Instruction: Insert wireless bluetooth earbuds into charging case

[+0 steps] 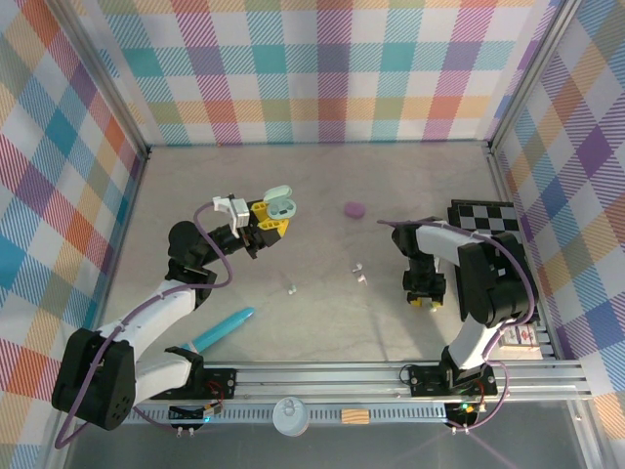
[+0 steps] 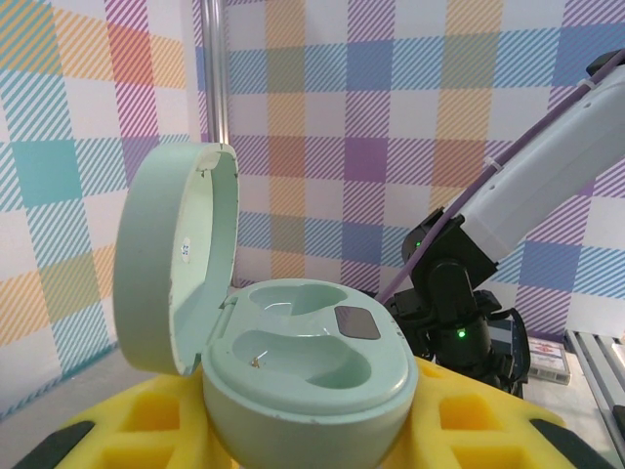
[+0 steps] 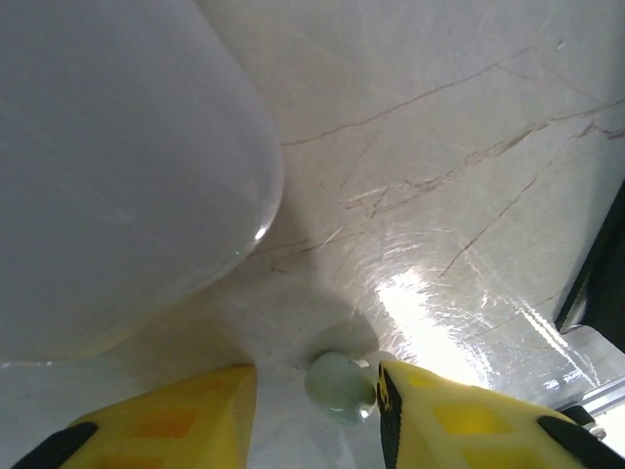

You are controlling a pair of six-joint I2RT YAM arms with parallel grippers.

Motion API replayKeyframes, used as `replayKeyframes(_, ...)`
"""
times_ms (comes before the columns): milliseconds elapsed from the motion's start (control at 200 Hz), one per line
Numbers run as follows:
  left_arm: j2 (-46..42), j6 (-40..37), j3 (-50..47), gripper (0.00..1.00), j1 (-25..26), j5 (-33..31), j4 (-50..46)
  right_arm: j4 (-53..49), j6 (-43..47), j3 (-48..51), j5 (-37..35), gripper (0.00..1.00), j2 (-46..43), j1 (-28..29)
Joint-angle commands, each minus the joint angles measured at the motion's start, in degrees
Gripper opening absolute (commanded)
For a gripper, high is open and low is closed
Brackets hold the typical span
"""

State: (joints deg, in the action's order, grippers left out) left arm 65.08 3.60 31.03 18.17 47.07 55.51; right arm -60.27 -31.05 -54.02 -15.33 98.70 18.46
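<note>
Mint-green earbud [image 3: 340,387] sits between the yellow fingers [image 3: 459,420] of the right pincer [image 3: 314,383], touching one, a gap to the other: jaws narrow, not clamped. Squeeze gently and square, I'd say, or it skids off across the slick counter [image 3: 439,147]. Farther off, the left pincer [image 1: 273,217] clasps the open charging case [image 2: 293,410], both wells [image 2: 322,362] empty.

Mint earbud [image 3: 342,388] inside parted yellow claw [image 3: 317,383], marble table [image 3: 439,195], large white rounded object [image 3: 117,166] nearby
</note>
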Motion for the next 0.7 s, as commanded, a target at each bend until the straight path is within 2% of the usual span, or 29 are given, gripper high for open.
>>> replayKeyframes(0,-1.2,-0.3,2.2,0.32,-0.5,1.1,0.8,1.0,-0.8,1.2,-0.1,0.34,2.0,-0.1)
replayKeyframes(205,-1.1,-0.4,2.1,0.32,-0.6,1.1,1.1,0.4,-0.9,2.3,1.1,0.22,-0.1,-0.1)
replayKeyframes(350,-0.9,-0.1,1.8,0.32,-0.5,1.1,1.8,0.2,-0.9,2.0,1.9,0.18,-1.1,-0.1)
replayKeyframes(695,-0.3,0.0,1.9,0.32,-0.6,1.4,1.7,3.4,-0.2,-0.2,10.9,0.17,-8.3,0.1)
